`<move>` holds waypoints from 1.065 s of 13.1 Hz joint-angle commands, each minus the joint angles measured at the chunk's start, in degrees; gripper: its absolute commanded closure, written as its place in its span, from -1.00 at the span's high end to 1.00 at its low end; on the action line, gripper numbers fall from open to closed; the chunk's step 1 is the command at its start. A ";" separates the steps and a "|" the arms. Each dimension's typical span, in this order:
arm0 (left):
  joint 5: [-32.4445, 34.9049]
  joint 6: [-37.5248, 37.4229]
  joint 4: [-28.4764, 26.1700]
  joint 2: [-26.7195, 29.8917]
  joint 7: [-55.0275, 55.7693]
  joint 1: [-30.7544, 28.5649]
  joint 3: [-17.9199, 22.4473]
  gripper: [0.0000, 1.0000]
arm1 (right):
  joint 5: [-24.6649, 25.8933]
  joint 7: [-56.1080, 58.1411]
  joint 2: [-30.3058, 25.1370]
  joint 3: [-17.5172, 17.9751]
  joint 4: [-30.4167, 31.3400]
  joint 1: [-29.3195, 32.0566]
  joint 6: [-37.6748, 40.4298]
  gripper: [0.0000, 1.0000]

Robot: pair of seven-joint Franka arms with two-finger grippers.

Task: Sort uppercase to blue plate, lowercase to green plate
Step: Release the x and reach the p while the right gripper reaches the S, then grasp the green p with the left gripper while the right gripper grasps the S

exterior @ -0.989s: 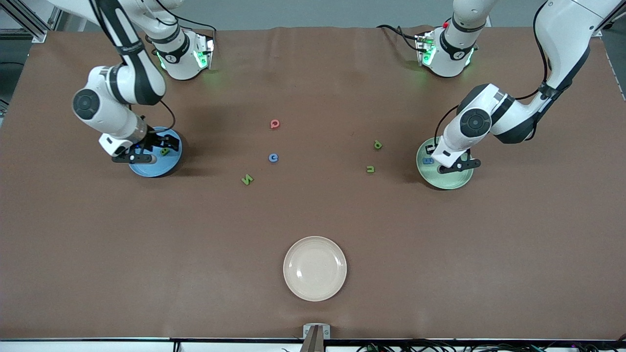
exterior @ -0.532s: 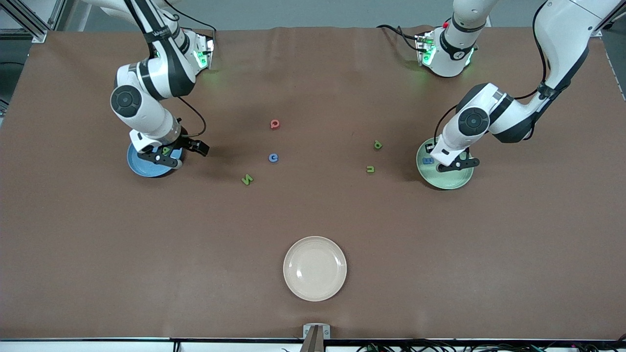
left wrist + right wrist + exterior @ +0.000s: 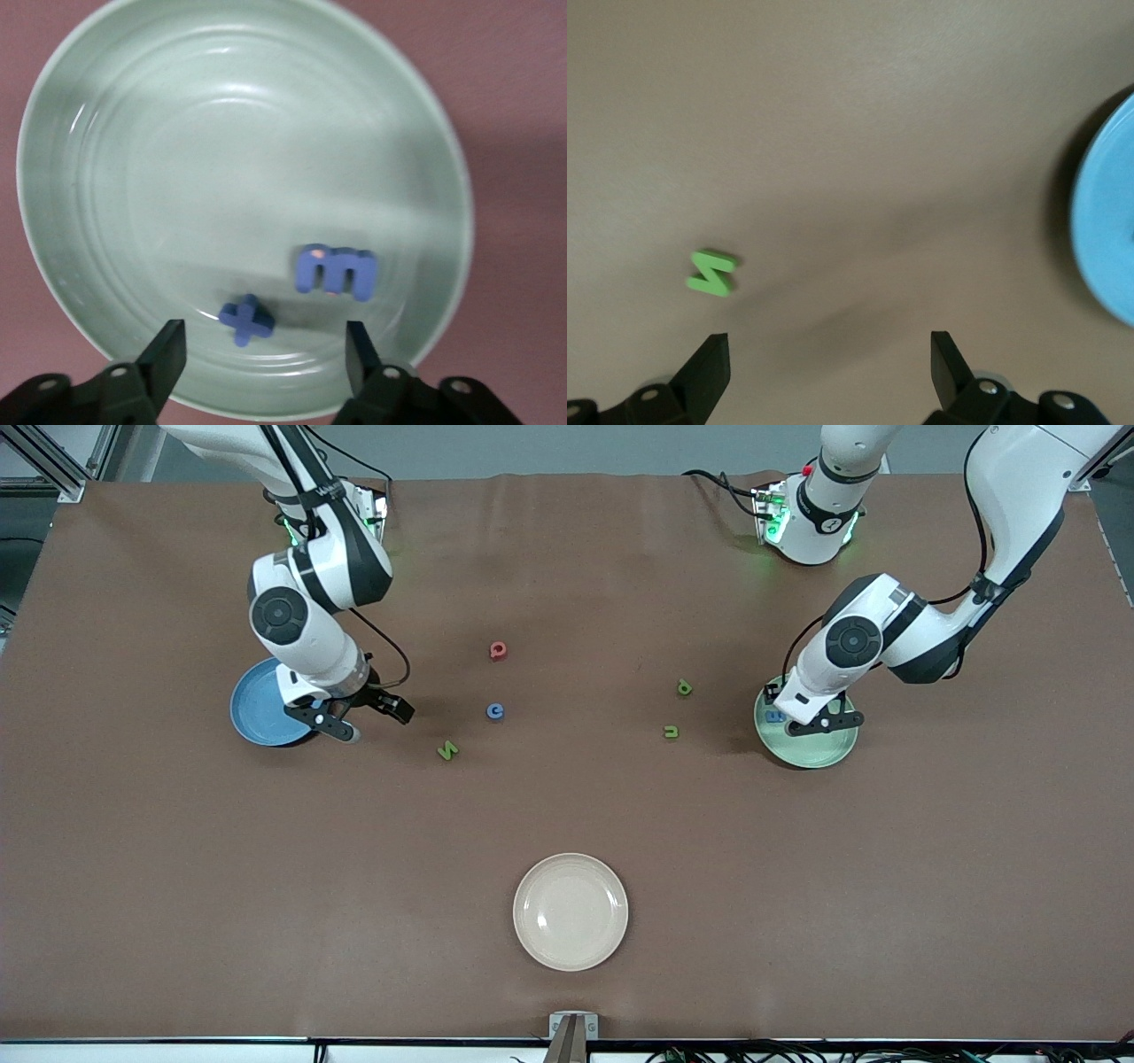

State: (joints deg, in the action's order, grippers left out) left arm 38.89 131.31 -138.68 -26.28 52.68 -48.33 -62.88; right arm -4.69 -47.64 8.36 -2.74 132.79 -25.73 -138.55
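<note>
My right gripper (image 3: 365,719) is open and empty, well above the bare table beside the blue plate (image 3: 255,713), toward the green zigzag letter (image 3: 448,750). The right wrist view shows my right gripper (image 3: 828,354), that letter (image 3: 711,273) and the plate's edge (image 3: 1107,248). The green B is hidden. The blue round letter (image 3: 495,710) and the red round letter (image 3: 498,650) lie mid-table. My left gripper (image 3: 804,713) is open and empty over the green plate (image 3: 811,751). The left wrist view shows my left gripper (image 3: 264,354), with the blue m (image 3: 337,271) and blue cross (image 3: 246,320) in the plate (image 3: 177,159).
A green p/d letter (image 3: 684,687) and a green arch letter (image 3: 671,732) lie on the table beside the green plate, toward the middle. A cream plate (image 3: 570,911) sits near the table's front edge.
My right gripper has moved off the blue plate toward the middle of the table, open throughout. My left gripper has shifted only slightly over the green plate.
</note>
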 commanded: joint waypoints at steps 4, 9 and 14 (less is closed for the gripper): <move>-5.40 -0.79 5.43 -0.96 14.88 4.01 -6.20 0.99 | -0.23 -8.86 5.52 -0.95 -4.90 0.33 -0.49 1.00; -5.40 0.00 7.99 -4.39 31.24 12.11 -5.50 0.99 | -0.49 -23.72 11.40 -0.86 -8.06 -3.45 -6.02 1.00; -4.70 6.58 7.90 -5.27 39.60 22.30 1.96 0.99 | -0.49 -25.40 15.98 -0.68 -9.56 -6.09 -9.89 1.00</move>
State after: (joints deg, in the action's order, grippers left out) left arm 33.83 135.47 -131.17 -31.07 89.86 -29.04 -63.86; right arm -4.79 -71.82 22.31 -3.28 124.72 -31.02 -147.84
